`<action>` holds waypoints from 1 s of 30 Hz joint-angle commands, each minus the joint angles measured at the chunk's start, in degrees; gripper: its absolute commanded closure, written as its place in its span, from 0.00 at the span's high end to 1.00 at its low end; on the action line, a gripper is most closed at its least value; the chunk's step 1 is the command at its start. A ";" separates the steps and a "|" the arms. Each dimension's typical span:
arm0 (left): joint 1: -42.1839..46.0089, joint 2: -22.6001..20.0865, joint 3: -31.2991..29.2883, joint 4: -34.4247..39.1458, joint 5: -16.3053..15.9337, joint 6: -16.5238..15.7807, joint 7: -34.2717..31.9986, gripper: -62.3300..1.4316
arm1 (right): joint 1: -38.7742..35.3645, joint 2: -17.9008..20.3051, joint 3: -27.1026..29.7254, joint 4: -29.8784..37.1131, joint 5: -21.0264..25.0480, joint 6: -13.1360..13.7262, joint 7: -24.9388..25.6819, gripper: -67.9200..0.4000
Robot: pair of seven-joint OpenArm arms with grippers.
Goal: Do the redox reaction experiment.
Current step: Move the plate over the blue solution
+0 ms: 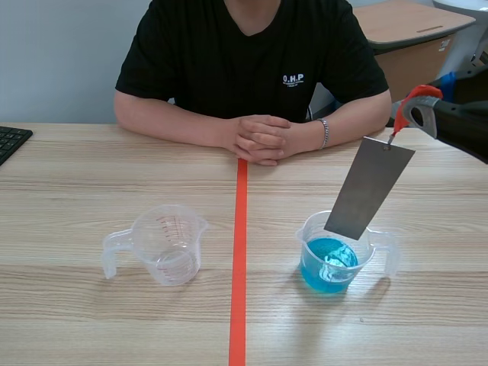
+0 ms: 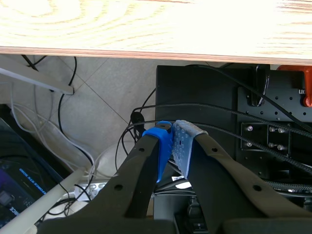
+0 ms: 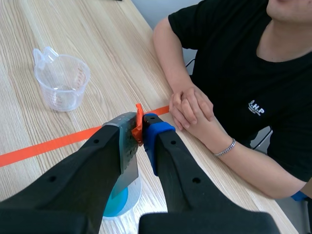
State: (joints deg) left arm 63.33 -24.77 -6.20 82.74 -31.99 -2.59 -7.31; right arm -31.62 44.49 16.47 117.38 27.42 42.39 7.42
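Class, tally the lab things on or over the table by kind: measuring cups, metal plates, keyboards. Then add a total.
Measuring cups: 2, the empty cup and the blue-liquid cup
Metal plate: 1
Keyboard: 1
Total: 4

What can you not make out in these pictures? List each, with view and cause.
1. Scene view: whether the metal plate dips into the blue liquid; the angle leaves it unclear.
2. Right wrist view: most of the plate and liquid, behind the right gripper.
3. Scene view: the empty measuring cup has a red scale too small to read.
4. Left gripper: outside the scene view, shut off the table's edge.
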 commanded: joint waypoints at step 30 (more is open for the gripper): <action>-2.29 -25.29 -2.86 12.79 0.04 -2.10 1.40 0.09 | 0.85 1.03 -0.55 0.37 -0.17 0.33 1.05 0.03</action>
State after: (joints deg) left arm 62.35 -50.06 -8.67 94.70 -31.97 -4.54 -5.19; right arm -31.62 44.60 15.88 117.38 26.70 42.39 7.60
